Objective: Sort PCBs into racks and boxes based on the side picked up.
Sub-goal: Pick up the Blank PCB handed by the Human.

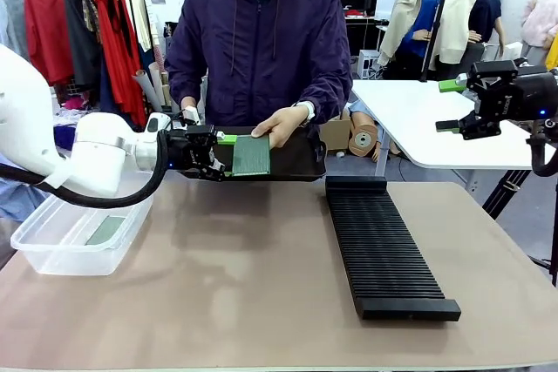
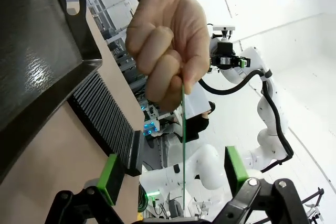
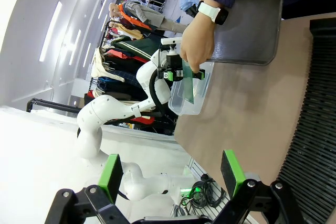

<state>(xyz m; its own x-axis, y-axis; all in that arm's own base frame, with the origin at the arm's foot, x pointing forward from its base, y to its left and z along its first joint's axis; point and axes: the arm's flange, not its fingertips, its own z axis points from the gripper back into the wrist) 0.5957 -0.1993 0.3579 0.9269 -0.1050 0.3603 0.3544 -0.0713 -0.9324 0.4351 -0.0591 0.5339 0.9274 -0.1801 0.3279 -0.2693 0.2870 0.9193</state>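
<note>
**Front view.** The left hand (image 1: 218,152) is spread wide around the near edge of a PCB (image 1: 251,155). The person's hand (image 1: 281,124) holds that PCB out just beyond the left hand, in front of the tray (image 1: 301,158). The box (image 1: 61,237) sits below and behind the left hand, with a second PCB (image 1: 106,230) inside. The rack (image 1: 384,250) lies well off to its other side on the table (image 1: 261,320). The right hand (image 1: 451,106) hangs high and well apart, spread and empty.

**Left wrist view.** We see the PCB edge-on between the pads (image 2: 111,178), touching neither and a little nearer one. If we close like this, we judge that the nearer pad would push the thin board before the other meets it, twisting it in the person's grip. The person's hand pinches the board just beyond the pads, so reaching deeper could nip it. If the person lets go before we clamp, the board would drop.

**Right wrist view.** The right hand has nothing between its pads, and the PCB is far ahead of it. We cannot tell the board's faces apart here. Misjudging the side would send it to the wrong place, rack or box.
</note>
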